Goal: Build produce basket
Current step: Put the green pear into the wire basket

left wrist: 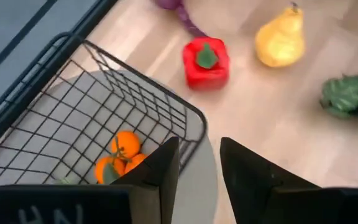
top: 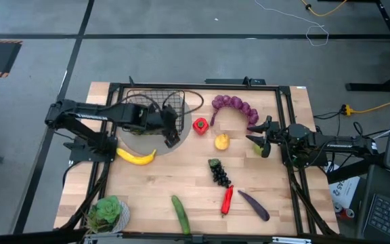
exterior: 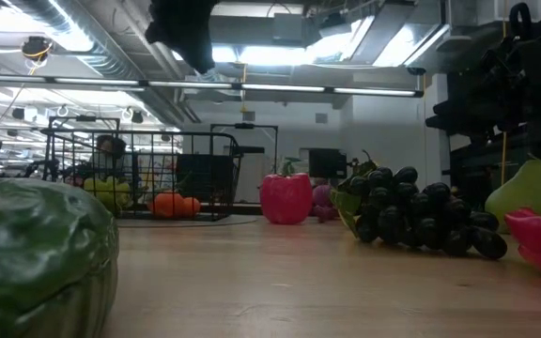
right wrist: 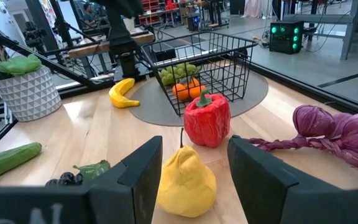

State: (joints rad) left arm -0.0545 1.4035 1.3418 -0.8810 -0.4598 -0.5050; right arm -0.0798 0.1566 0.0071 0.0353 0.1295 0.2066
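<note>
Currently I log: basket near the worktop's far edge, holding oranges and green grapes. Left gripper hangs at its near corner, fingers parted, empty. Right gripper near the right edge, open, empty, facing a yellow pear.

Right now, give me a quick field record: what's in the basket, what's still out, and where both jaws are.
basket: holds oranges and green grapes
out, near basket: red pepper, banana
out, mid table: yellow pear, dark grapes
left gripper: open, empty, above basket corner
right gripper: open, empty, facing yellow pear
</note>
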